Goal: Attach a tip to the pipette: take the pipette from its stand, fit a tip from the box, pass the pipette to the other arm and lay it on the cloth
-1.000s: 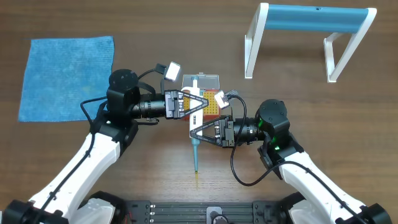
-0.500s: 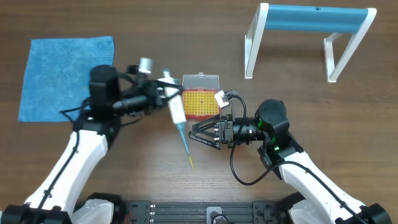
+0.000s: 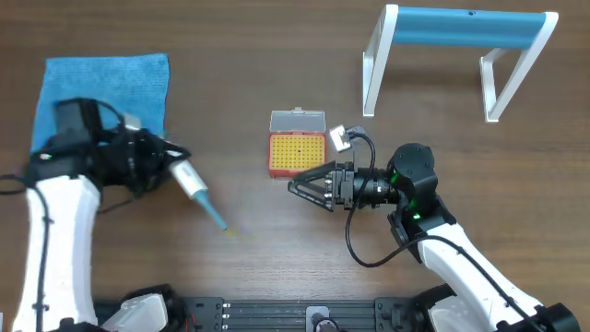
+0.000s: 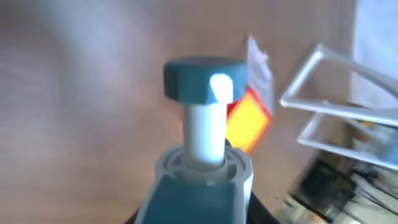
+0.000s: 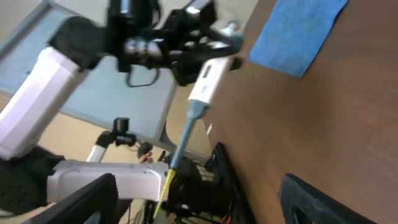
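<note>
1. The cloth [image 3: 101, 101] lies flat at the far left of the table [image 3: 277, 267]. The right wrist view also shows it [image 5: 298, 31].
2. The left gripper [image 3: 162, 159] hangs by the cloth's near right corner, clamped around the upper body of the pipette [image 3: 195, 192]. From the right wrist view, this gripper [image 5: 208, 43] grips the pipette [image 5: 202, 87] near its top.
3. The pipette is lifted off the table and slanted. Its plunger end points toward the cloth and its thin end points down and to the right, toward the arm bases. It does not rest on the cloth.
4. A small yellow tip [image 3: 230, 231] seems to sit on the pipette's thin end, though it is too small to be sure how firmly. It shows as a yellow sliver in the right wrist view [image 5: 165, 185].
5. In the left wrist view, the pipette's blue plunger cap [image 4: 205, 79] stands on its white stem, close to the camera.
6. The tip box [image 3: 297, 148] sits at mid-table with its clear lid open behind the orange rack. It appears again behind the plunger [image 4: 249, 123].
7. The right gripper [image 3: 297, 187] hovers just right of the box's near corner, pointing left. Its fingers [image 5: 84, 199] are spread wide and hold nothing.
8. The stand [image 3: 461, 37], with its blue bar on white legs, is at the far right, well apart from both grippers.
</note>
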Robot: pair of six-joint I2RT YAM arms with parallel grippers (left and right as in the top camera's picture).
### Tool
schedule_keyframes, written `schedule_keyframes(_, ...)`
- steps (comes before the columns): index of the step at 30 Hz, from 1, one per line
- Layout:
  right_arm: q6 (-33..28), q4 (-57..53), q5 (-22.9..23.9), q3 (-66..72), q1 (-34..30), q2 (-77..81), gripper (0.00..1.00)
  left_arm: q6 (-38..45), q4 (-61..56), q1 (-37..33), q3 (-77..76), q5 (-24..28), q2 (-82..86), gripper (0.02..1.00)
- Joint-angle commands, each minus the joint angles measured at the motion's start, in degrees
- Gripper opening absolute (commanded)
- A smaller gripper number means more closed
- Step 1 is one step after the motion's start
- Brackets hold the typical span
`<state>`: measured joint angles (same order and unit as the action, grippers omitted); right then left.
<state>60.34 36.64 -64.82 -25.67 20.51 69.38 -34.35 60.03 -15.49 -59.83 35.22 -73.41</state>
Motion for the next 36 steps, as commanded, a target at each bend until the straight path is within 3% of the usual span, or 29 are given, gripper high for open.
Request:
schedule_keyframes(1, -0.5, 0.3, 5.8, -0.4, -0.3, 0.1, 0.836, 15.3, 13.7, -6.2, -16.7, -19.4, -2.5, 0.029)
schedule_keyframes(6, -0.5, 0.3, 6.3, -0.4, -0.3, 0.1, 0.842, 26.2, 28.8, -11.1, -36.7, -27.8, -14.8, 0.029)
schedule_keyframes(11, -5.0, 0.2, 14.3, -0.4, -0.3, 0.1, 0.842, 31.3, 35.2, -10.7, -54.2, -35.5, -28.6, 0.029)
schedule_keyframes(17, -10.3, -2.0, 27.7, -0.4, -0.3, 0.2, 0.851, 36.9, 31.5, -9.9, -68.8, -38.0, -41.3, 0.029)
schedule_keyframes(20, -10.3, -3.3, 31.1, -0.4, -0.3, 0.2, 0.849, 39.5, 28.0, -9.8, -69.1, -38.2, -45.1, 0.031)
schedule_keyframes(24, -8.2, -3.2, 33.4, -0.4, -0.3, 0.2, 0.853, 42.4, 23.7, -8.7, -69.1, -45.8, -51.0, 0.031)
schedule_keyframes(26, -7.2, -3.2, 34.5, -0.4, -0.3, 0.2, 0.853, 45.3, 21.4, -7.5, -69.1, -53.0, -53.9, 0.029)
schedule_keyframes(28, -7.2, -3.2, 35.3, -0.4, -0.3, 0.2, 0.851, 47.2, 18.8, -6.8, -69.1, -55.6, -55.5, 0.029)
schedule_keyframes(30, -6.8, -3.2, 35.9, -0.4, -0.3, 0.2, 0.853, 48.9, 15.0, -6.1, -69.1, -54.3, -56.4, 0.031)
schedule_keyframes(36, -4.6, -3.2, 38.8, -0.4, -0.3, 0.2, 0.853, 53.4, 5.0, -3.9, -69.1, -44.0, -59.1, 0.031)
